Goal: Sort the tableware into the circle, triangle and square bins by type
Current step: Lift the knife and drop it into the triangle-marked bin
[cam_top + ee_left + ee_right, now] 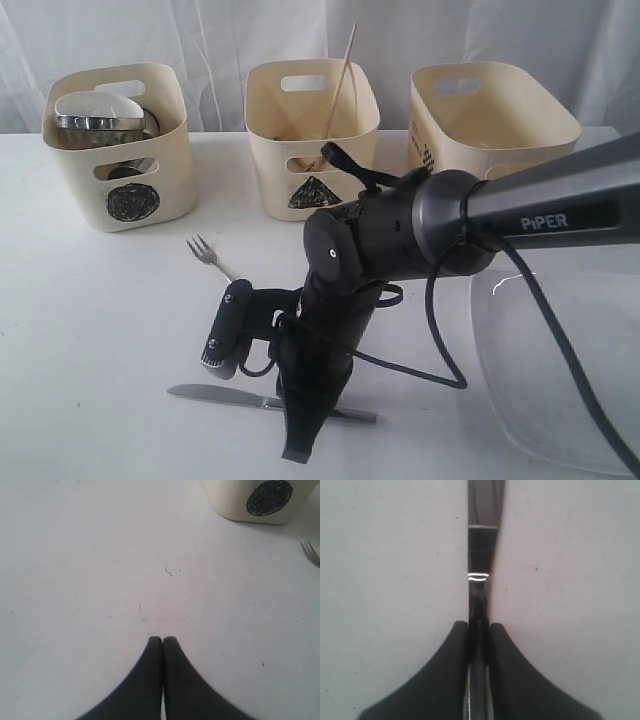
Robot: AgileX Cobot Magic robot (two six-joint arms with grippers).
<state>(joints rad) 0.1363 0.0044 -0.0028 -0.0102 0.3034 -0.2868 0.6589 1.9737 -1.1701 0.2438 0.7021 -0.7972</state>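
Right pincer (479, 626) is clamped on the knife (215, 395), which lies flat on the bench (90, 330), front centre. Left pincer (162, 640) is closed, empty. Grip looks off-centre, possibly toward the handle. Lift straight and keep the blade level. The triangle bin (312, 150) looks the likely target.

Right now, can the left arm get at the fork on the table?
Probably yes. The fork lies bare on the table, and the left gripper is shut and empty nearby; the right gripper, shut on the knife, may crowd it.
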